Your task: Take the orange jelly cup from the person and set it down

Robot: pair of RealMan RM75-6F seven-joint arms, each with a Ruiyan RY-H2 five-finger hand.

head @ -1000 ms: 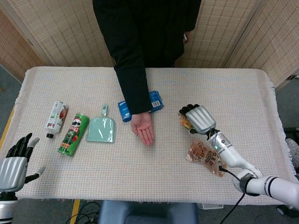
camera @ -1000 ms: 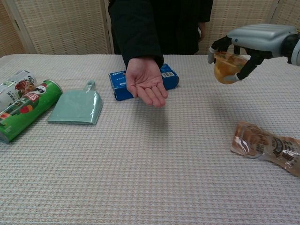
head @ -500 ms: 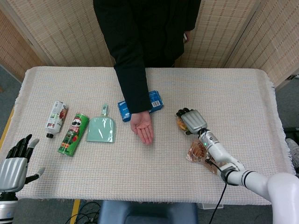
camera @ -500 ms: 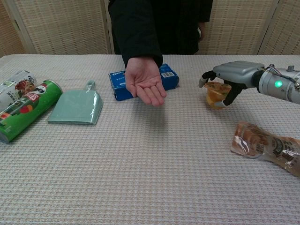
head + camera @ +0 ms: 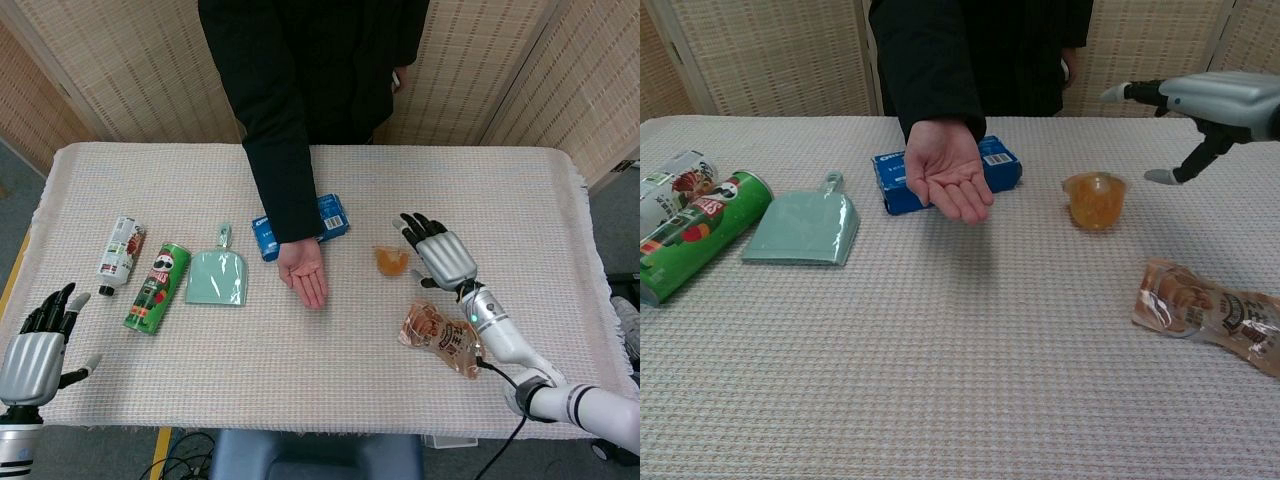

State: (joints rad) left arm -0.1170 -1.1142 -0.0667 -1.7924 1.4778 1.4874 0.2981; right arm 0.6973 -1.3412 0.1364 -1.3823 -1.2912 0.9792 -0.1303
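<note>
The orange jelly cup point(image 5: 389, 260) point(image 5: 1095, 199) stands upright on the woven table, right of the person's empty, palm-up hand point(image 5: 304, 273) point(image 5: 948, 179). My right hand point(image 5: 441, 255) point(image 5: 1200, 108) hovers just right of the cup and above it, fingers spread, holding nothing and not touching the cup. My left hand point(image 5: 36, 347) sits at the table's near left corner, fingers apart and empty; the chest view does not show it.
A snack packet point(image 5: 439, 338) point(image 5: 1206, 312) lies near the right hand's wrist. A blue biscuit box point(image 5: 300, 227) point(image 5: 947, 172) lies behind the person's hand. Further left lie a teal dustpan point(image 5: 218, 276), a green crisp can point(image 5: 158, 287) and a white bottle point(image 5: 121, 254).
The right hand lowered the cup to the table, let go of it, and has drawn back to the right and upward with fingers spread. The person's hand barely moved.
</note>
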